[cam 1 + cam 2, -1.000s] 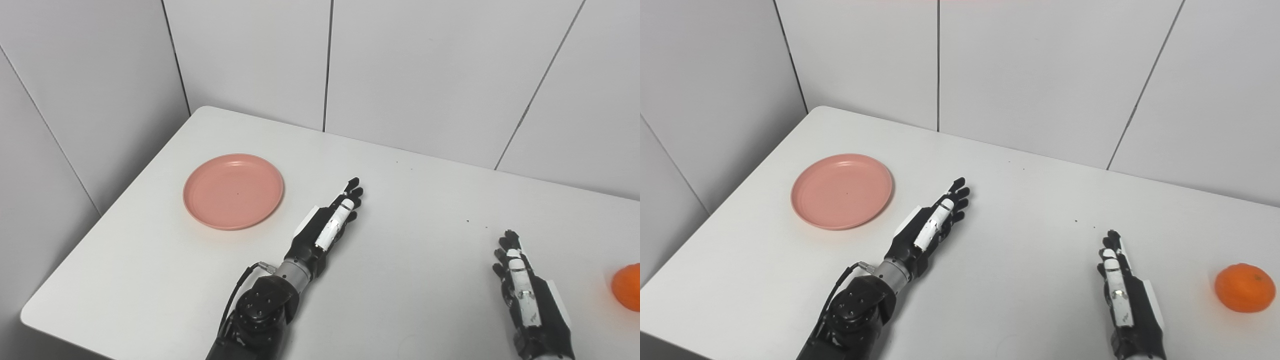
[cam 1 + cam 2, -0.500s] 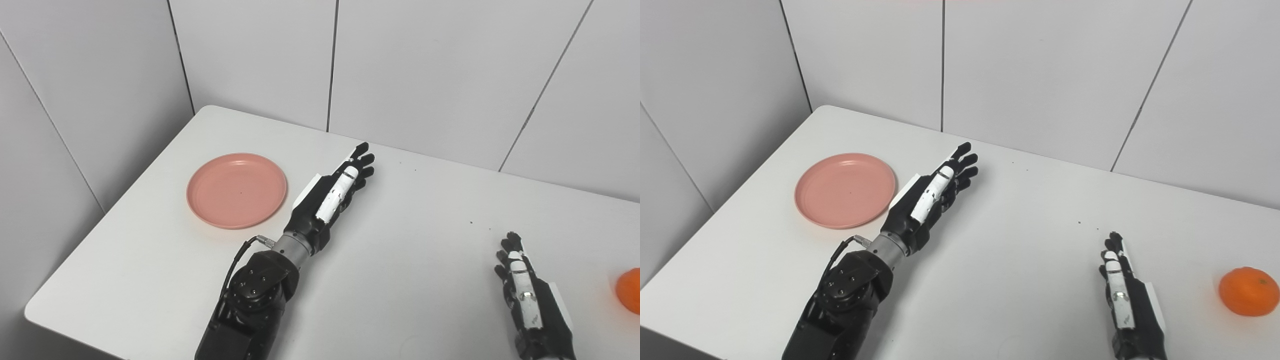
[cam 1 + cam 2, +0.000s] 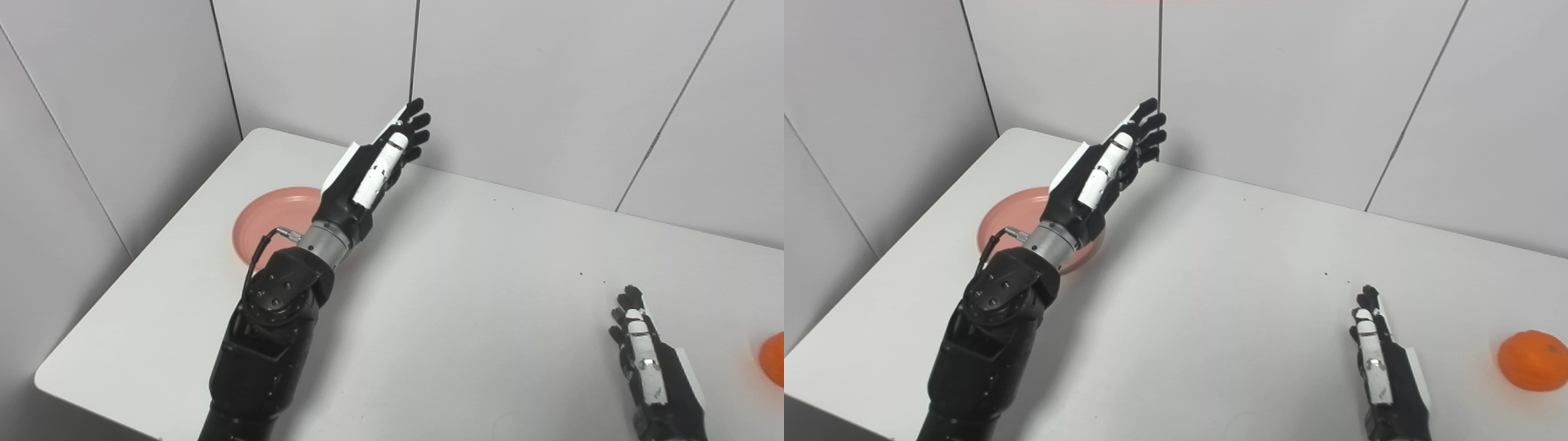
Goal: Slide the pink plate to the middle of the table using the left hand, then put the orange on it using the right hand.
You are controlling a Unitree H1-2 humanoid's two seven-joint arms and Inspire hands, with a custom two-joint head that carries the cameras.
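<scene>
The pink plate [image 3: 269, 214] lies on the white table [image 3: 465, 294] at the left; my left forearm covers its right half. My left hand [image 3: 380, 162] is raised well above the table, past the plate's far right rim, open with fingers stretched out toward the back wall and holding nothing. The orange [image 3: 1532, 360] sits near the table's right edge, only partly in the left eye view. My right hand [image 3: 1381, 376] rests low at the front right, fingers straight, open and empty, a short way left of the orange.
Grey panelled walls [image 3: 551, 86] close in behind the table and along its left side. The table's left corner and front edge [image 3: 55, 383] are in view. A few dark specks [image 3: 579, 274] dot the tabletop.
My left arm has risen off the table and swung up and to the left, so it now crosses over the plate. The right hand has slipped slightly back. The camera shifted a little.
</scene>
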